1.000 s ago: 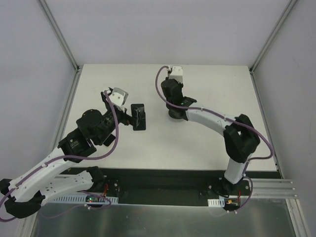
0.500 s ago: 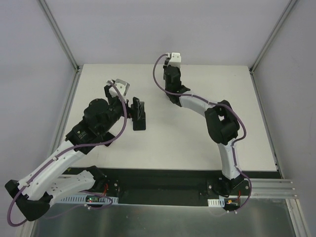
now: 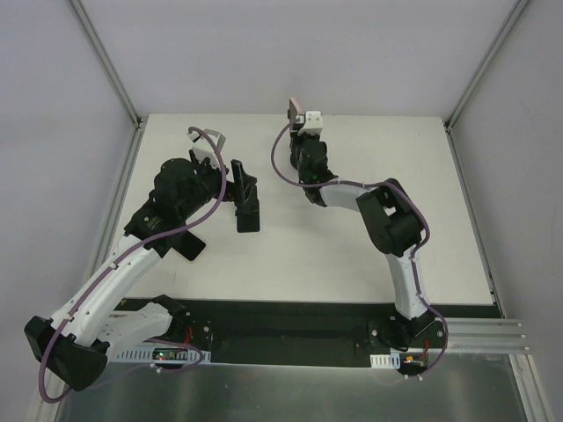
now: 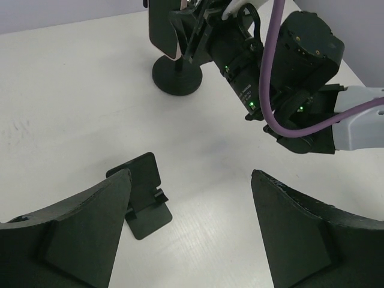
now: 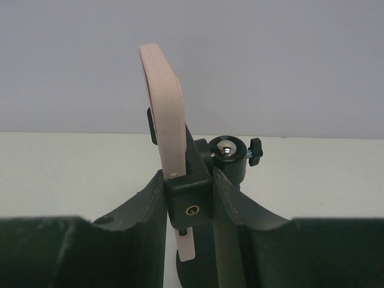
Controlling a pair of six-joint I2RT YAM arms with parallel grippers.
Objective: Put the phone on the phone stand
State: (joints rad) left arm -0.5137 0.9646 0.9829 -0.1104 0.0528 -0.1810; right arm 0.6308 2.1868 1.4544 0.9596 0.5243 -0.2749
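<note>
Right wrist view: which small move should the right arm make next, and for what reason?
Probably open the right end effector a little and watch. The phone stands upright, seen edge-on, in the black clamp beside the ball head, with the fingers against both sides of the clamp. If the phone does not slip, it is seated; whether the clamp grips it I cannot tell.

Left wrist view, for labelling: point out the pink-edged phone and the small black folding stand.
Pink-edged phone (image 4: pixel 161 27): left wrist view, on its dark flat face.
Small black folding stand (image 4: pixel 144 177): left wrist view, on its tilted back plate.
</note>
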